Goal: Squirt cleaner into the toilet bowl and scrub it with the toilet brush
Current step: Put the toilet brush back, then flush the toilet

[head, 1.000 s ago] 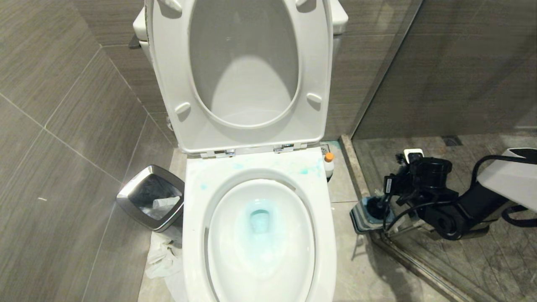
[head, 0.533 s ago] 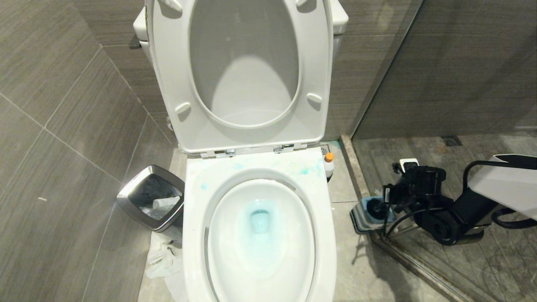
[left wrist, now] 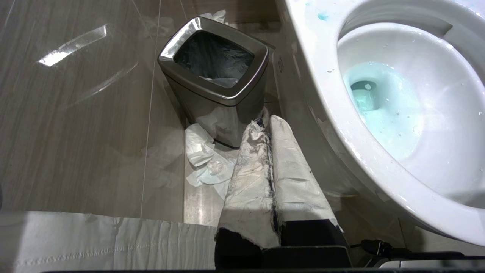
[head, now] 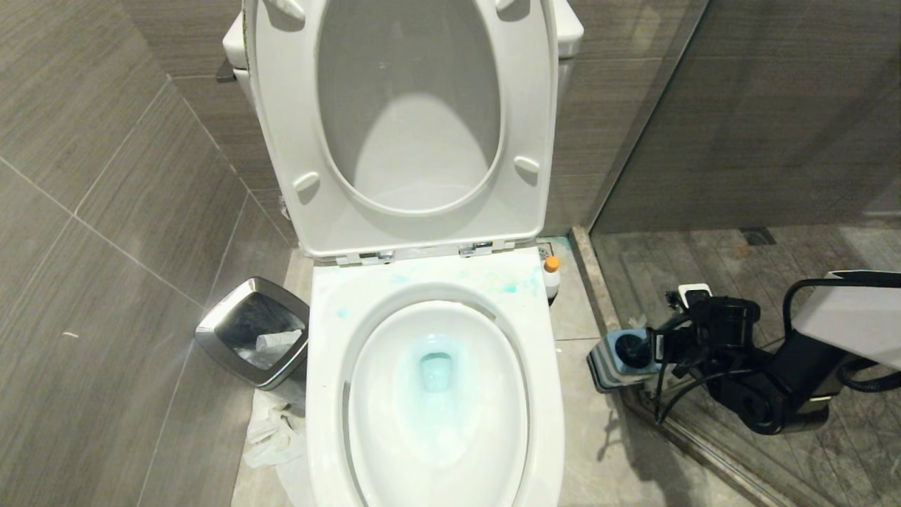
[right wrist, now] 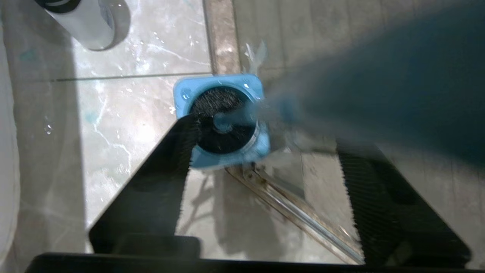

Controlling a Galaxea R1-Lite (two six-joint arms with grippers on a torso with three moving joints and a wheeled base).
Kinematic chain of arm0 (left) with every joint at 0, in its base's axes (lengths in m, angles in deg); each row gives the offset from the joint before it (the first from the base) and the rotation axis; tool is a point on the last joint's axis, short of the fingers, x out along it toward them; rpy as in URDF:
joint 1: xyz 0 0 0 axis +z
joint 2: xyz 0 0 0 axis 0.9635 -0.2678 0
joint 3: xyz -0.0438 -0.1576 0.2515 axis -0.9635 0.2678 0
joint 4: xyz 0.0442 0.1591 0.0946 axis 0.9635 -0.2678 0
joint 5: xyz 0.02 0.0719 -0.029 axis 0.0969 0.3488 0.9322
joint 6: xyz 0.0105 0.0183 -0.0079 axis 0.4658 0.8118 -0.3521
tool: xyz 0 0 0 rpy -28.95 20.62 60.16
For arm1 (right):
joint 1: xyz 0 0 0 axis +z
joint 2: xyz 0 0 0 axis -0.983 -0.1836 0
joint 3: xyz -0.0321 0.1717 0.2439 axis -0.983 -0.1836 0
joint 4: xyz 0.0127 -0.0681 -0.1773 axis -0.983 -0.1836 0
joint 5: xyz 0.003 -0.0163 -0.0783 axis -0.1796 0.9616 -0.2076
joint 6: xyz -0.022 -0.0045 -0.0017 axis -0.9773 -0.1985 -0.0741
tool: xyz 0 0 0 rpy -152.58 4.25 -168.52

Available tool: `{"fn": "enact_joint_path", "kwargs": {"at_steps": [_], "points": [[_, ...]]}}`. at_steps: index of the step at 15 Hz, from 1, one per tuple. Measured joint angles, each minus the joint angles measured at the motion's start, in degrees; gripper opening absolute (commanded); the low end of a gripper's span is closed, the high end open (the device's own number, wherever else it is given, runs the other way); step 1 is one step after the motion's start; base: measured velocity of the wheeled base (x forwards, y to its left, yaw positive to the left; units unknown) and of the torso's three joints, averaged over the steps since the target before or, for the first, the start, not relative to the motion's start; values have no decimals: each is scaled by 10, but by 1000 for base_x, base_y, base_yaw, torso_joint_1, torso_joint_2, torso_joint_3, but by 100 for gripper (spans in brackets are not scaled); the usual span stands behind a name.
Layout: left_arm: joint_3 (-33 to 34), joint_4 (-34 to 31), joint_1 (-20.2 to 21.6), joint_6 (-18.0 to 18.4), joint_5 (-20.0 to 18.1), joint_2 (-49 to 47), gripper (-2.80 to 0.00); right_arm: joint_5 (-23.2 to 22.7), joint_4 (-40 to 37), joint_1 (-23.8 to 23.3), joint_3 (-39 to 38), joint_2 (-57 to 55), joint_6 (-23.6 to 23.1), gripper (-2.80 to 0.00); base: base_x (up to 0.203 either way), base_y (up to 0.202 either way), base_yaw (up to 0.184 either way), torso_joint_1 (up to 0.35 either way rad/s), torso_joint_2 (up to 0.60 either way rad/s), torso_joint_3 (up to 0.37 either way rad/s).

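The toilet bowl [head: 331, 366] stands with seat and lid up, teal-blue liquid pooled in its basin and spots on the rim. The cleaner [head: 552, 276], a white bottle with an orange cap, stands on the floor at the bowl's right rear. Further right, the toilet brush [head: 635, 350] sits head-down in its square blue holder [head: 605, 366]. My right gripper [head: 665, 346] hovers just right of the holder. In the right wrist view that gripper [right wrist: 265, 136] is open, and the blurred teal handle [right wrist: 379, 76] leans past its fingertips. My left gripper [left wrist: 265, 123] is shut and empty beside the bowl's rim [left wrist: 322, 83].
A steel-rimmed square bin [head: 255, 331] stands left of the bowl with crumpled white paper [head: 274, 433] on the floor beside it. A glass shower partition and its metal floor rail [right wrist: 299, 212] run right behind the holder. Tiled walls close in on the left and at the back.
The right gripper's jaws have spread open and let go of the brush handle. The gripper has drawn back a little to the right of the holder. The brush stays in its holder.
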Motion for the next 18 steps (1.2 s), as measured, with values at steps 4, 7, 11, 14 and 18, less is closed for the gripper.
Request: {"fn": "enact_joint_path", "kwargs": {"at_steps": [4, 7, 11, 14, 18], "points": [[0, 0, 0, 0, 0, 0, -280, 0, 20, 1, -92, 43, -12, 0, 0, 0, 0, 0, 0, 0], [0, 0, 0, 0, 0, 0, -280, -7, 41, 6, -167, 107, -14, 0, 0, 0, 0, 0, 0, 0], [0, 0, 0, 0, 0, 0, -280, -18, 66, 19, -241, 212, -17, 0, 0, 0, 0, 0, 0, 0], [0, 0, 0, 0, 0, 0, -280, -20, 68, 21, -268, 282, -18, -280, 0, 0, 0, 0, 0, 0], [0, 0, 0, 0, 0, 0, -280, -21, 68, 22, -287, 350, -39, -280, 0, 0, 0, 0, 0, 0]]}}
